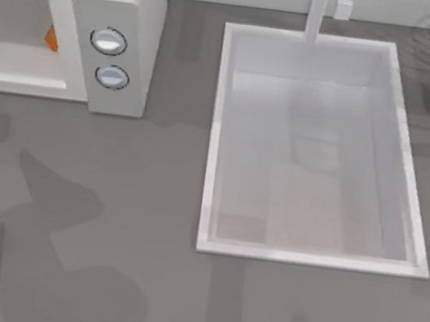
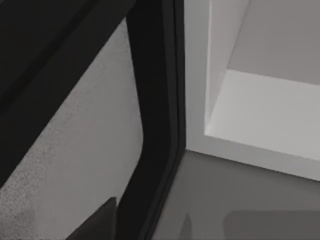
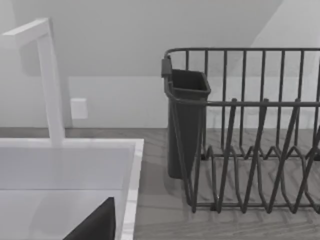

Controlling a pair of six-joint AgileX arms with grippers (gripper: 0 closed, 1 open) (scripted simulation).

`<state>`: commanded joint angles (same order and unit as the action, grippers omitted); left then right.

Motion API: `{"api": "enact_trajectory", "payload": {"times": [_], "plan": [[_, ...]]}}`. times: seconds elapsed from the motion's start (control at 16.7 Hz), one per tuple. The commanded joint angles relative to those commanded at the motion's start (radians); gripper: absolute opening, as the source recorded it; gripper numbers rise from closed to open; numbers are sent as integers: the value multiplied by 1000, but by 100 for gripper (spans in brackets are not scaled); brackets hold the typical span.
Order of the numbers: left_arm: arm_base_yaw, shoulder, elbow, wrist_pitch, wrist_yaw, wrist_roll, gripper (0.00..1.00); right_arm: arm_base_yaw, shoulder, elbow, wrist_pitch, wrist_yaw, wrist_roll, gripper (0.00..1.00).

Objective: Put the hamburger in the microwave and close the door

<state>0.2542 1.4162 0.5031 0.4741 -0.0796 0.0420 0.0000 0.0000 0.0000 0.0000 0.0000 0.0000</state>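
Hamburger (image 1: 51, 37) inside microwave (image 1: 131, 9) cavity; door (image 2: 155, 125) open.

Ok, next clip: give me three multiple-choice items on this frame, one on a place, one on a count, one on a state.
1. Where is the hamburger?
A. in the sink
B. inside the microwave cavity
C. on the dish rack

2. How many knobs are on the microwave side panel?
A. one
B. two
C. four

3. What state is the microwave door in?
A. shut flush
C. removed and lying in the sink
B. open, cavity exposed

Answers:
1 B, an orange sliver sits in the cavity in the top view.
2 B, two round knobs are stacked one above the other.
3 B, the left wrist view shows the door's dark edge standing off the open white cavity.
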Motion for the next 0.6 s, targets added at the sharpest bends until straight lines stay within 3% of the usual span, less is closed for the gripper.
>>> {"api": "enact_trajectory", "payload": {"times": [0.36,0.6], "plan": [[-4,-8,-5,-2,1,0,100,0,0,0,0,0,0,100],[-28,-154,-53,-48,8,-4,100,0,0,0,0,0,0,100]]}}
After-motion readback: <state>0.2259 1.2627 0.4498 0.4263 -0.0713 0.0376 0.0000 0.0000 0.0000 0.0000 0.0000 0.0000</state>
